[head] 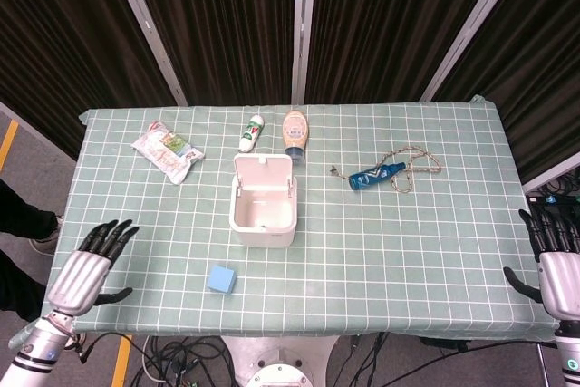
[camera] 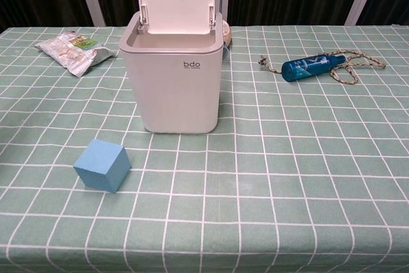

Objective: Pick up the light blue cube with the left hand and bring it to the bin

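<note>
The light blue cube (head: pixel 222 278) (camera: pixel 102 165) sits on the green checked cloth near the table's front edge, in front of and slightly left of the white bin (head: pixel 264 201) (camera: pixel 172 71), whose lid stands open. In the head view my left hand (head: pixel 86 271) hovers over the table's front left corner, fingers spread and holding nothing, well left of the cube. My right hand (head: pixel 555 265) is at the front right edge, fingers apart and empty. The chest view shows neither hand.
A snack bag (head: pixel 167 150) lies at the back left. Two bottles (head: pixel 254 132) (head: pixel 294 130) stand behind the bin. A blue bottle (head: pixel 377 175) with a cord (head: pixel 412 167) lies to the right. Cables hang below the table's front edge.
</note>
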